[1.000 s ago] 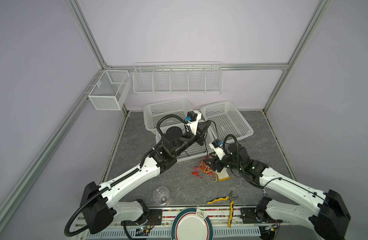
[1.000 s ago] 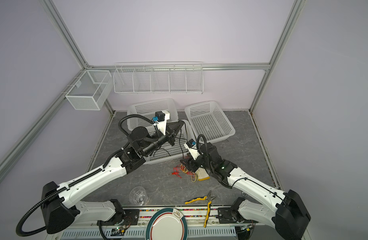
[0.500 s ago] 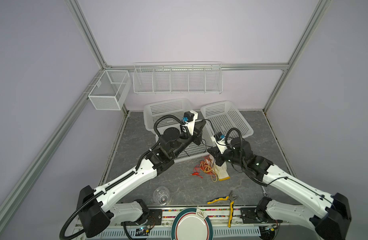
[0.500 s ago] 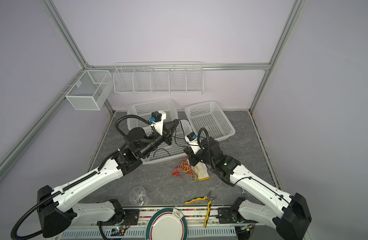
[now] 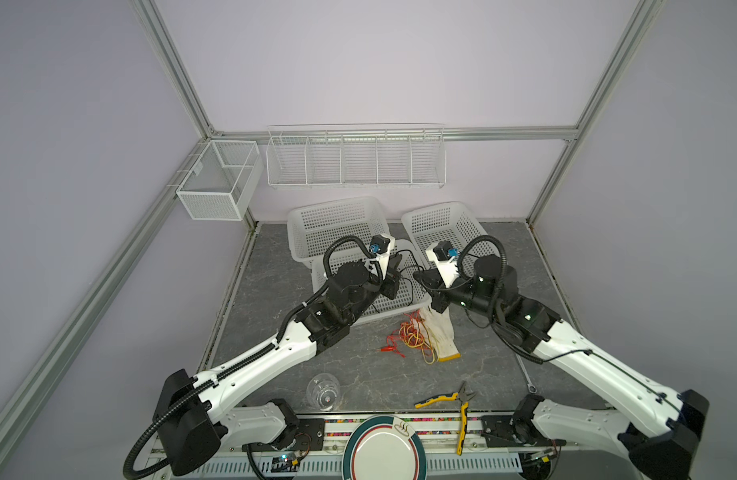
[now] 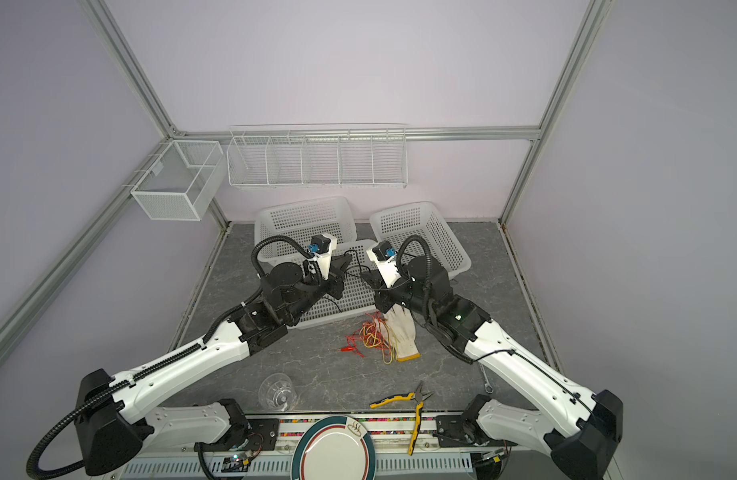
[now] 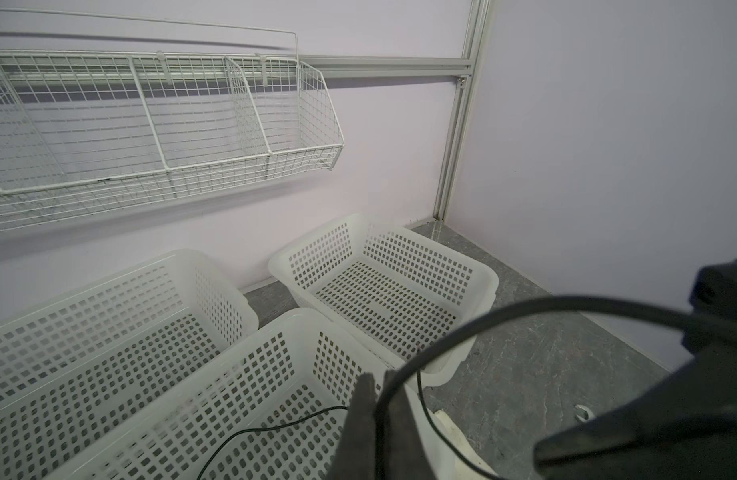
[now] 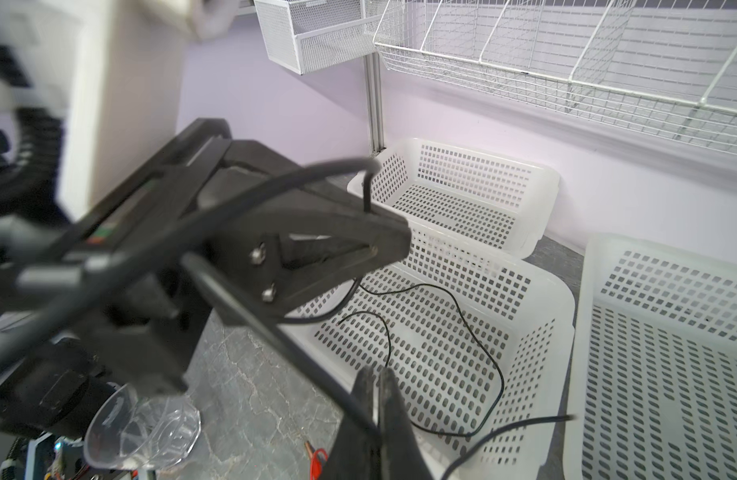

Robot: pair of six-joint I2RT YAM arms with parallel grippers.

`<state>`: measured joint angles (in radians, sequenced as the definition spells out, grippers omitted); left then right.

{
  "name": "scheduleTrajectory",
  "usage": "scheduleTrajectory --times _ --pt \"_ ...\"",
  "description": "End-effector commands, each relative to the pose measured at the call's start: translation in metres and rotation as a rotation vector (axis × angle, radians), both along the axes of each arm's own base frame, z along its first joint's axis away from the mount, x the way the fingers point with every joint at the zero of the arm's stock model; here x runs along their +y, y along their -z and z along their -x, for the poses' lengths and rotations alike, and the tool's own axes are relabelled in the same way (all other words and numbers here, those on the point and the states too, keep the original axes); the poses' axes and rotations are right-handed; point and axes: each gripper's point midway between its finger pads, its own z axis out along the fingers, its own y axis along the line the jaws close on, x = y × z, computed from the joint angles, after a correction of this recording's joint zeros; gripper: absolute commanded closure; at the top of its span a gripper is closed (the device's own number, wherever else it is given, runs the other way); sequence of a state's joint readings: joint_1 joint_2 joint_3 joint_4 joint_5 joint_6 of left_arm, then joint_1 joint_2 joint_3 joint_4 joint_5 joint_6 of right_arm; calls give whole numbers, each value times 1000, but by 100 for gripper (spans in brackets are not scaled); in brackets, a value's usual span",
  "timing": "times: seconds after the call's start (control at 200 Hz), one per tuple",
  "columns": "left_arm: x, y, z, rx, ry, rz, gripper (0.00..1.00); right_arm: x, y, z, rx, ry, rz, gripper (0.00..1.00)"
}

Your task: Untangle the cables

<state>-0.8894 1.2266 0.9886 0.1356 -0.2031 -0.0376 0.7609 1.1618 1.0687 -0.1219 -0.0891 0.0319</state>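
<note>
Over the front basket (image 8: 537, 276), my left gripper (image 7: 379, 386) and right gripper (image 8: 375, 378) are each pinched shut on the black cable (image 7: 566, 300). A short span arches side to side between them, and its tails trail into the basket. The red and yellow cables (image 5: 410, 338) lie tangled on the desk (image 5: 358, 365) toward my base, against the glove (image 5: 441, 336), seemingly nearer my right arm.
</note>
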Motion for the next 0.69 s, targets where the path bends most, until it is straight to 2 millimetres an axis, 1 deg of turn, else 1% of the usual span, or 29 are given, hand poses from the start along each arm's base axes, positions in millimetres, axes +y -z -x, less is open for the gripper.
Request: scheduleTrajectory --times 0.0,0.055,0.12,0.125,0.155,0.205,0.35,0.435,0.505,0.58,0.61,0.615,0.63,0.69 --pt "15 15 -10 11 -78 -62 100 14 -14 -22 -72 22 -11 93" --pt "20 22 -16 30 -98 -77 100 23 -13 -31 -78 17 -7 94" --pt "27 34 -24 61 -127 -97 100 33 -2 -43 -65 17 13 93" --pt "28 36 -25 64 -129 -99 100 35 1 -46 -59 17 19 94" --pt "33 42 -30 84 -151 -106 100 39 8 -51 -49 19 29 93" --pt "43 56 -39 119 -208 -112 100 48 27 -63 -13 22 54 94" --pt "71 94 -62 229 -336 -171 100 60 71 -91 114 63 74 93" --pt "81 111 -69 278 -380 -218 100 63 96 -104 193 93 83 93" --pt "86 121 -70 300 -412 -255 100 64 115 -109 250 107 93 92" --pt "89 133 -71 312 -424 -300 100 65 134 -110 297 107 105 87" --pt "91 139 -72 322 -430 -316 100 65 139 -108 310 102 108 83" --pt "91 140 -72 323 -430 -319 100 66 139 -108 312 100 109 81" --pt "92 143 -72 328 -432 -327 100 66 141 -107 316 98 109 78" --pt "95 158 -75 364 -439 -364 100 64 148 -106 333 100 112 70"
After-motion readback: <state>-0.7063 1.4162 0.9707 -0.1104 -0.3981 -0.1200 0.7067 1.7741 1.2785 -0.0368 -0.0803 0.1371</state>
